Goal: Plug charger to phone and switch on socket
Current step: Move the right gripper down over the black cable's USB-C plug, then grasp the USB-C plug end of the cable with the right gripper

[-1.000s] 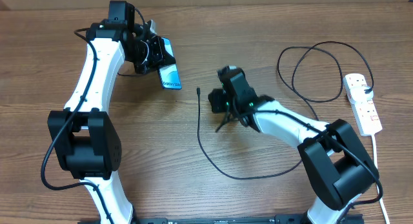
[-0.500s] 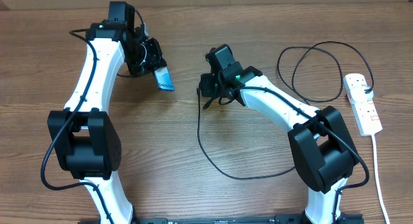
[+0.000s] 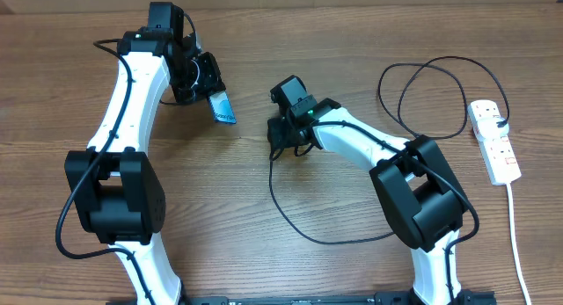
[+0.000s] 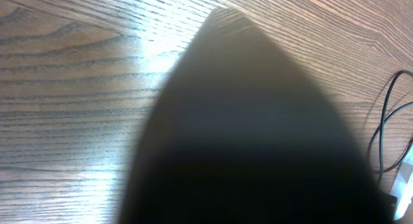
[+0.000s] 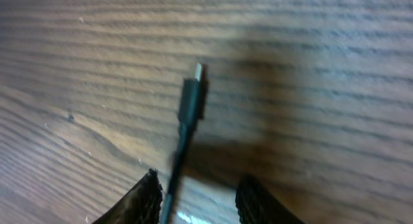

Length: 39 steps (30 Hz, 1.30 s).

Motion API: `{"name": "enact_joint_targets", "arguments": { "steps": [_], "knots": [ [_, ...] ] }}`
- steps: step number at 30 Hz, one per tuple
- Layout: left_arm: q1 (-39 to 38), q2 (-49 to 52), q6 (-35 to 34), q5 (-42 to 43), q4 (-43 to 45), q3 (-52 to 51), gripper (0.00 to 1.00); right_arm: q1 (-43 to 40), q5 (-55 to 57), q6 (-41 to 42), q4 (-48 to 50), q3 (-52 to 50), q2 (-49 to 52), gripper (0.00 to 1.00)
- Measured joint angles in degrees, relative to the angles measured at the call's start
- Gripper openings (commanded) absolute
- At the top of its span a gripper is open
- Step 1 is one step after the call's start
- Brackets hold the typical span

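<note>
Left tool [image 3: 211, 92]: we log it clenched on the phone [image 3: 223, 108], tilted up off the table [image 3: 220, 252] at 11 o'clock. Right tool [image 3: 281, 140]: released, astride the charger [image 3: 271, 177] just behind its plug tip [image 5: 193, 99] near centre; we should close squarely on the plug body, leaving the tip protruding. Socket [image 3: 494, 140]: 3 o'clock edge, well apart.

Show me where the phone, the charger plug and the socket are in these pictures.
Phone [image 3: 225, 109]: overhead view, on its light blue screen.
Charger plug [image 5: 192, 99]: right wrist view, on the black plug body behind the metal tip.
Socket [image 3: 497, 145]: overhead view, on the middle of the white strip.
</note>
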Motion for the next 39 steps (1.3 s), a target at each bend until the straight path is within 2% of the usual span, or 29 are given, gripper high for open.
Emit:
{"name": "enact_joint_targets", "arguments": {
  "steps": [16, 19, 21, 26, 29, 39],
  "knots": [
    [0.00, 0.00, -0.20, 0.00, 0.11, 0.00, 0.06, 1.62, 3.41, -1.70, 5.68, 1.88, 2.89, 0.38],
    [0.00, 0.00, -0.20, 0.00, 0.11, 0.00, 0.06, 1.90, 4.74, -2.12, 5.70, 2.10, 3.15, 0.26],
    [0.00, 0.00, -0.20, 0.00, 0.11, 0.00, 0.06, 1.90, 5.20, -2.21, 5.64, 2.14, 3.26, 0.22],
    [0.00, 0.00, -0.20, 0.00, 0.11, 0.00, 0.06, 1.88, 5.40, -2.16, 3.93, 2.54, 3.30, 0.21],
    [0.00, 0.00, -0.20, 0.00, 0.11, 0.00, 0.06, 1.88, 5.44, -2.14, 3.08, 2.69, 3.28, 0.14],
    [0.00, 0.00, -0.20, 0.00, 0.11, 0.00, 0.06, 1.88, 5.38, -2.27, 2.10, 2.95, 3.28, 0.11]
  ]
}}
